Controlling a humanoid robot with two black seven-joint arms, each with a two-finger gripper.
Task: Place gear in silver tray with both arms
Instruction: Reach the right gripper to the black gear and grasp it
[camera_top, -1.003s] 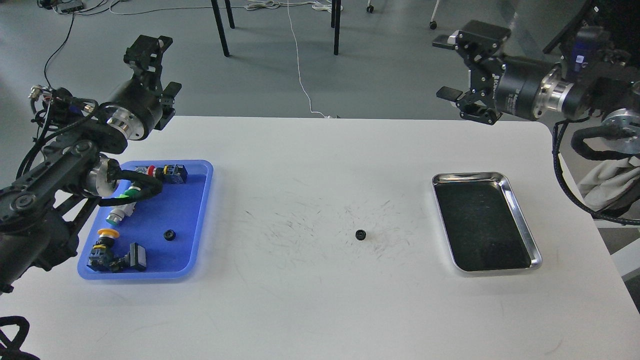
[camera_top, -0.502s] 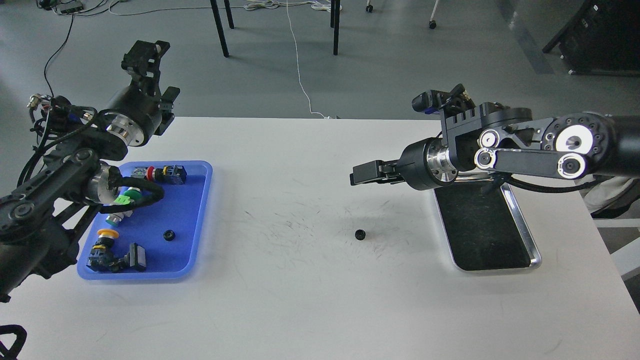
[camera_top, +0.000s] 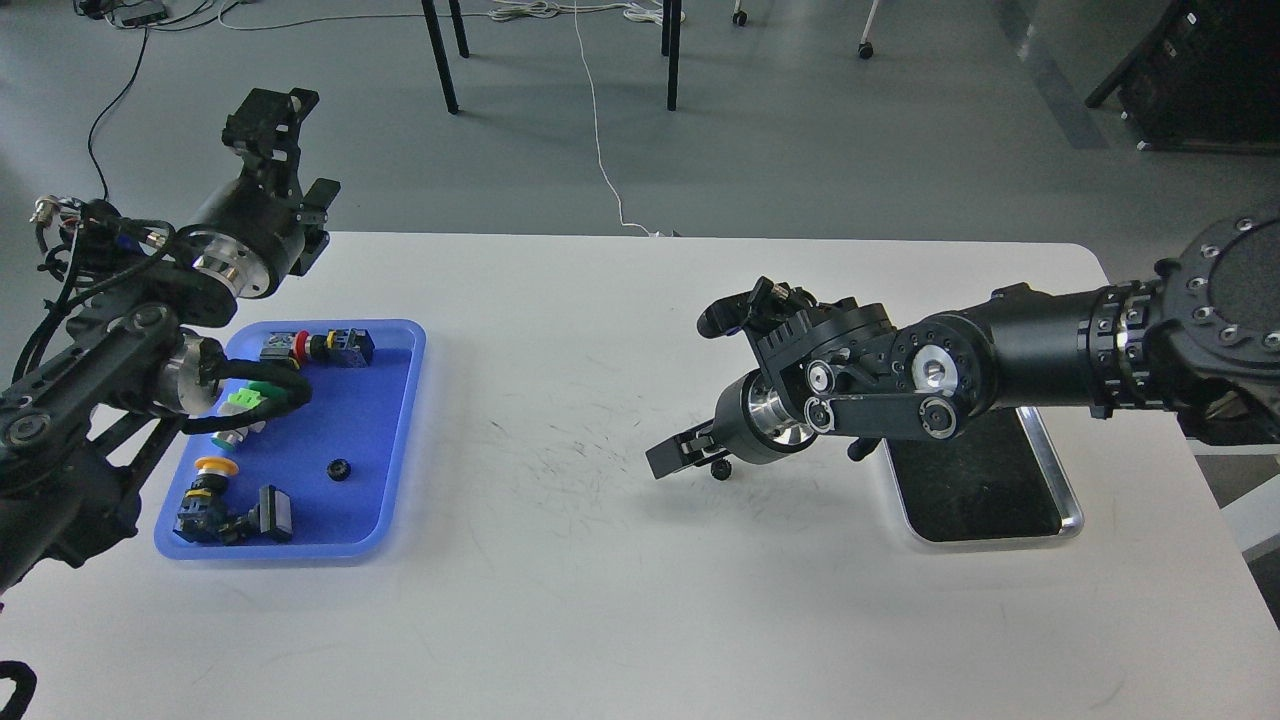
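Two gears are on view: one in the blue tray (camera_top: 400, 440) at the left, and your target gear (camera_top: 721, 469) on the bare table (camera_top: 600, 620), partly tucked under the right gripper (camera_top: 685, 455). That gripper sits low over it, likely lining up a pinch; you cannot tell how far its fingers are spread. The left gripper (camera_top: 270, 125) is raised at the far left, its state unreadable. Your right arm hides much of the silver tray (camera_top: 1060, 490).

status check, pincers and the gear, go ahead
Right pincer low over the small black toothed gear on the white table, no grasp visible. Left pincer raised, idle. Shiny silver metal tray empty where visible, arm partly covering it.
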